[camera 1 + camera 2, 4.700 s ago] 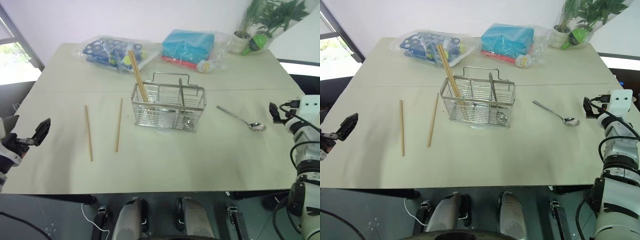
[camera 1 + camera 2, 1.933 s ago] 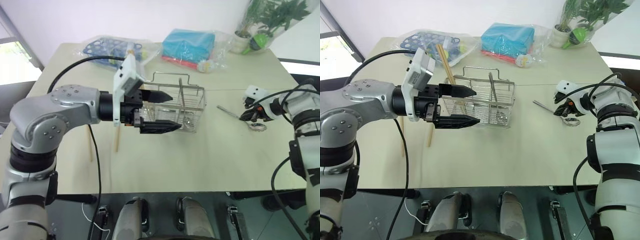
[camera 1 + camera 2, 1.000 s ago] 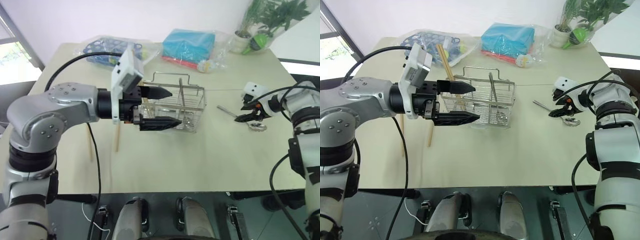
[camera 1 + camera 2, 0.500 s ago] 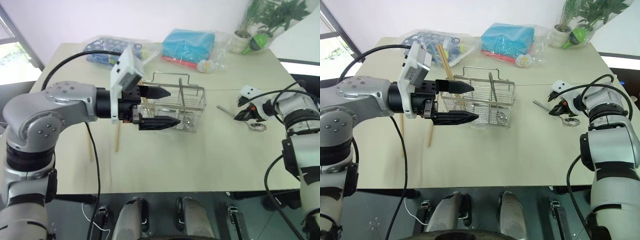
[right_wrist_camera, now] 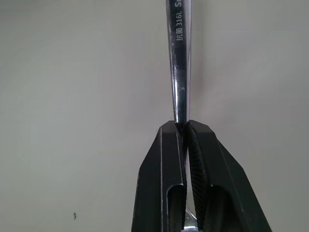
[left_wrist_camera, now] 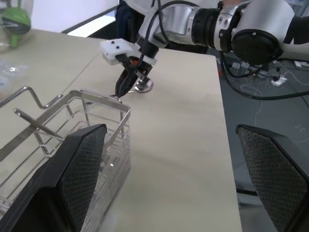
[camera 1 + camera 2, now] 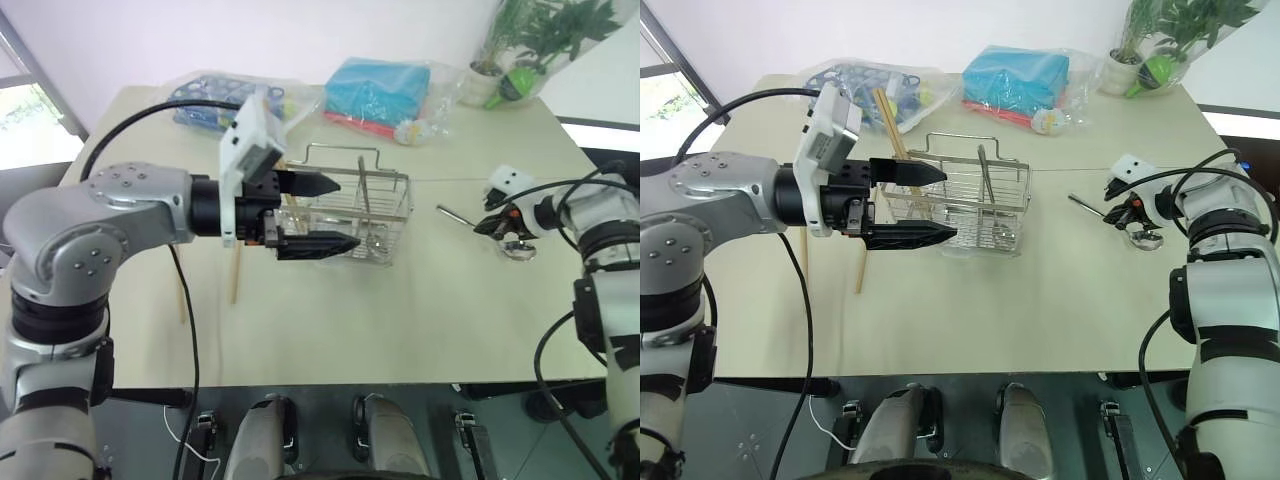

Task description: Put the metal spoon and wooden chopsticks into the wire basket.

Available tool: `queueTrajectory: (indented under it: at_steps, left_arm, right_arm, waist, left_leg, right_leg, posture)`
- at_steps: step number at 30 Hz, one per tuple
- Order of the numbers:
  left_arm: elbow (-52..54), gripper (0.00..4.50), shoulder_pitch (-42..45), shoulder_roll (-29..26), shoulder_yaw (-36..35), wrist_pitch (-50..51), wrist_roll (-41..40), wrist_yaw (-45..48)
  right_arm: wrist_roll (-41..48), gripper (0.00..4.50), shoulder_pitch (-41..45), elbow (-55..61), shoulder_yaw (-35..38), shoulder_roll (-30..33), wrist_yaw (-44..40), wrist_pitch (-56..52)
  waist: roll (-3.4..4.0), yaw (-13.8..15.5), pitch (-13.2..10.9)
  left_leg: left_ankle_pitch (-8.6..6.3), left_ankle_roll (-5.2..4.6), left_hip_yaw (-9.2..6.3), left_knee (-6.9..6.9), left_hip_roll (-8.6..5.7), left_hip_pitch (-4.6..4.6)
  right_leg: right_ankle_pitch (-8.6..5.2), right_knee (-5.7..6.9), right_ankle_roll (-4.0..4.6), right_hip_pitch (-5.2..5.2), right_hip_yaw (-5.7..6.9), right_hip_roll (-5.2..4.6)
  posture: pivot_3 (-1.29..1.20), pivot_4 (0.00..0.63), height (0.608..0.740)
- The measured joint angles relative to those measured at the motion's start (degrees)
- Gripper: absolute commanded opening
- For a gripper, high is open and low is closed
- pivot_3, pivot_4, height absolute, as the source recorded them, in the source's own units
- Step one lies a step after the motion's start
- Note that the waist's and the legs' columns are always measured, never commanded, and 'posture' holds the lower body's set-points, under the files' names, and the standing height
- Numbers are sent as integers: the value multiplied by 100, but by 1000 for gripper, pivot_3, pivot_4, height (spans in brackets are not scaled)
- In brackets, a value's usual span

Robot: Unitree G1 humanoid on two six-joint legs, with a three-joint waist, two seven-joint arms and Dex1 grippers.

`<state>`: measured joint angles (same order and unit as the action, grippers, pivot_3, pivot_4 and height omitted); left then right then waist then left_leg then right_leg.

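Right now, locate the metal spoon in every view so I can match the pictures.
Left eye view: metal spoon at table's right, pinched by right hand.
Right eye view: same place.
Left wrist view: beyond the basket corner.
Right wrist view: handle between the fingers.
Shared landmark: wire basket.

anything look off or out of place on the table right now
Two wooden chopsticks lie loose on the table, left of the wire basket, while another pair leans tilted inside it. The metal spoon is outside the basket too, pinched by the right gripper. Nothing looks spilled or damaged.
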<state>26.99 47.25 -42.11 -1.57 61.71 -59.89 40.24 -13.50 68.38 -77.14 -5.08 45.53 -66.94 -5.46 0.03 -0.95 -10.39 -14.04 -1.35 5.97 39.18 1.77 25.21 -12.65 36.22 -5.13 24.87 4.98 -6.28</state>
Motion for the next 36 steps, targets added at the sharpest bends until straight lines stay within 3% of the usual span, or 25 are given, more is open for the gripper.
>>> queueTrajectory:
  at_steps: [6,11,16,20,30,36]
  left_arm:
    - [27,4500,-34,2,-240,-3,-90,-204]
    - [-40,4500,-34,47,-386,-72,-78,-342]
    - [-156,4500,-13,83,-376,-170,34,-370]
    - [-243,4500,-5,118,-375,-255,186,-388]
    - [-305,4500,10,154,-375,-282,241,-381]
    - [-383,4500,90,204,-374,-356,300,-349]
  right_arm:
    - [1466,67,467,739,1346,-292,12,-726]
    - [2858,67,147,3273,2021,-1201,336,-2383]
    - [3823,67,-685,5598,2111,-2027,1177,-3731]
    - [4369,67,-1215,6659,2114,-2216,1640,-4337]
    - [5210,67,-1796,7879,2097,-2043,2027,-5002]
    - [5257,67,-2151,7986,1865,-2142,2292,-4909]
  waist:
    - [2,-28,-1]
    - [2,30,-1]
    - [0,132,0]
    - [1,165,0]
    - [0,121,0]
    - [0,122,0]
  left_leg:
    - [2,3,1,-3,6,-7]
    - [2,4,-9,-2,10,-6]
    - [1,3,-6,3,4,-3]
    - [0,1,-5,3,2,-3]
    - [-3,-5,-5,0,4,-3]
    - [-7,-12,-5,0,4,-3]
  right_leg:
    - [0,3,1,0,-2,9]
    - [0,12,1,-2,-2,8]
    - [0,12,1,-3,-1,1]
    - [0,12,1,-2,-1,1]
    - [0,13,1,1,-1,10]
    - [0,12,1,2,-1,10]
  posture:
    - [0,150,715]
    - [0,150,715]
    - [0,150,715]
    - [0,150,715]
    - [0,150,715]
    - [0,150,715]
